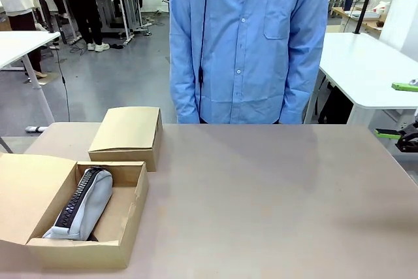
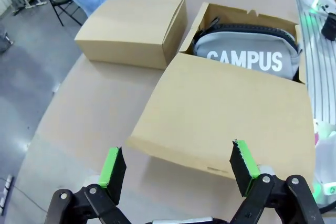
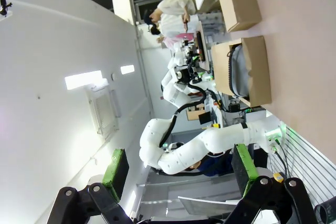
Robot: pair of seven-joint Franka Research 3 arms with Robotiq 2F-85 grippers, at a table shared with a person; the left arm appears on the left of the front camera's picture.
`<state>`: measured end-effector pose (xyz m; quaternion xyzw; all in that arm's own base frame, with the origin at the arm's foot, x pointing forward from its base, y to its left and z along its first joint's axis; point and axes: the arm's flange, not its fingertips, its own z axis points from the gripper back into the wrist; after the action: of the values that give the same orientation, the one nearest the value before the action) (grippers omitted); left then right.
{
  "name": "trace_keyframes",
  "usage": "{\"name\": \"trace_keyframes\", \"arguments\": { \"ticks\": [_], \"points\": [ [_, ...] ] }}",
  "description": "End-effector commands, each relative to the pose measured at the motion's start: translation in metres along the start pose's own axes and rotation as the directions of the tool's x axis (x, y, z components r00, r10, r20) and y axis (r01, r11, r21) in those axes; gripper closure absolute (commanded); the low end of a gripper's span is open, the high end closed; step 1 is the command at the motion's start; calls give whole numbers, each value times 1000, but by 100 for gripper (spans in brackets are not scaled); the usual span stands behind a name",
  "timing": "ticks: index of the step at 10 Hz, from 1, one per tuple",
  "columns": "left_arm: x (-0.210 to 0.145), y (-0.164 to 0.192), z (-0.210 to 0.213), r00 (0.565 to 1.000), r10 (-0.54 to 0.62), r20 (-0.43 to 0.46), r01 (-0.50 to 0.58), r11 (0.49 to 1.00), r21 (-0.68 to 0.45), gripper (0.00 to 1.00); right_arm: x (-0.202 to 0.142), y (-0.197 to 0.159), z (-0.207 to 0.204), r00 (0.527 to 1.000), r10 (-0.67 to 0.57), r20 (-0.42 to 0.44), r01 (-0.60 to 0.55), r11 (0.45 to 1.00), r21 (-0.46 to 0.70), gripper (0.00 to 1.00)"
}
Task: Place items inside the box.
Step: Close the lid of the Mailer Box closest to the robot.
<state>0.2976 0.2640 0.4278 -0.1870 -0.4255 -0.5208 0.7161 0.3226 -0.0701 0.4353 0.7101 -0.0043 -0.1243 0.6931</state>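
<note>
The box [image 1: 81, 251] stands open at the table's near left corner, its wide lid flap folded out to the left. Inside lies the grey zip pencil case [image 1: 81, 208], lettered "CAMPUS" [image 2: 247, 59] in the left wrist view. My left gripper [image 2: 177, 166] hovers open above the lid flap [image 2: 220, 114], holding nothing. My right gripper [image 3: 178, 169] is open and empty too, off the table's right side and turned sideways; its green pads [image 1: 389, 133] show at the right edge of the front view. From there the box [image 3: 260, 72] is far off.
A smaller closed cardboard box [image 1: 127, 135] sits just behind the open one. A person in a blue shirt [image 1: 248, 44] stands at the far side, hands out of sight. The bare tabletop [image 1: 274, 200] spreads across the middle and right.
</note>
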Motion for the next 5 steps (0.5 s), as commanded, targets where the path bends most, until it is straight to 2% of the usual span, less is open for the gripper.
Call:
{"name": "trace_keyframes", "arguments": {
  "ticks": [1,2,3,5],
  "points": [
    [-10,2,0,998,-19,-55,18,999,-28,0,-1,7,0,1000,-22,1,22,999,23,0],
    [-16,-1,-8,993,-17,-116,6,995,-98,0,-1,7,0,1000,-22,1,22,999,23,0],
    [-20,-2,-17,981,-13,-194,-7,995,-101,0,-1,7,0,1000,-22,1,22,999,23,0],
    [-28,-4,-36,959,11,-284,-59,985,-162,0,-1,7,0,1000,-22,1,22,999,23,0]
  ]
}}
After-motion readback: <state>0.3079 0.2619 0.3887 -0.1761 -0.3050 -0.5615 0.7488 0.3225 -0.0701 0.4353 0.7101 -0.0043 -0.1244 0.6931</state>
